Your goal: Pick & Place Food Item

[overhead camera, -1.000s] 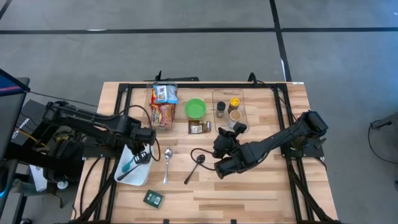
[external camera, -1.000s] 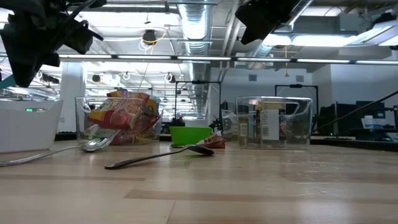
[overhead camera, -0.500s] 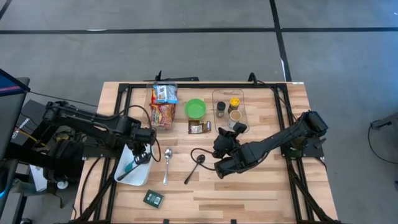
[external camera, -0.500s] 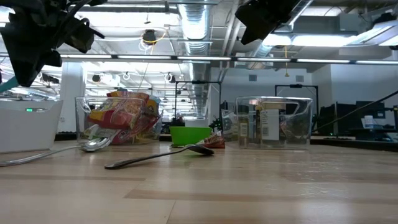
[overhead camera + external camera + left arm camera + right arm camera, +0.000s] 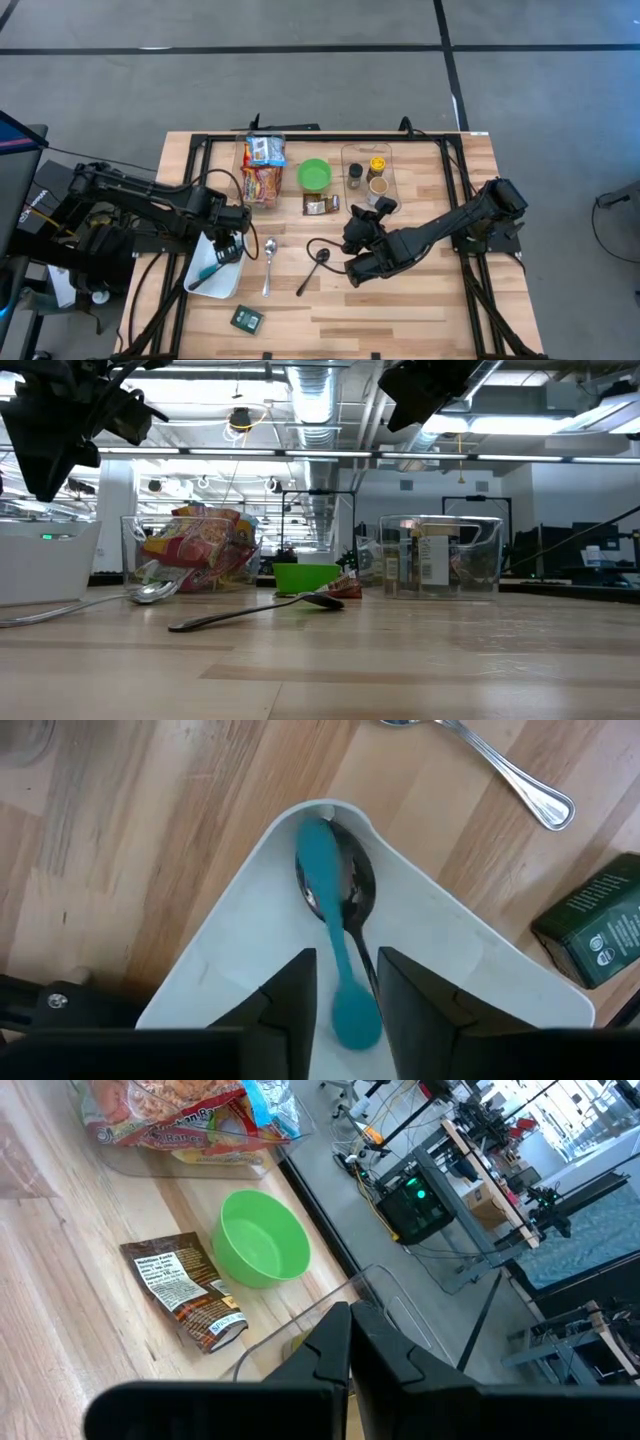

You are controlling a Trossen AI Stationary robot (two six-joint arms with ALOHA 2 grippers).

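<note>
A white tray (image 5: 250, 950) sits at the table's left. In it a teal spoon (image 5: 330, 910) lies across a metal spoon (image 5: 355, 885). My left gripper (image 5: 347, 990) hangs over the tray, pointing down. It is open, one finger on each side of the teal spoon's bowl end, which lies below them. Food packets (image 5: 263, 170) lie in a clear bin at the far side, a brown packet (image 5: 321, 205) on the table beside them. My right gripper (image 5: 348, 1345) is shut and hovers right of centre (image 5: 372, 212), holding nothing.
A green bowl (image 5: 314, 175) and a clear box of jars (image 5: 368, 172) stand at the far side. A silver spoon (image 5: 268, 262) and a black spoon (image 5: 313, 268) lie mid-table. A green tea box (image 5: 246, 319) lies near the front edge.
My left gripper has opened without moving from its place. The teal spoon has dropped out of it and now lies in the tray; its tip no longer shows beside the gripper in the low view.
</note>
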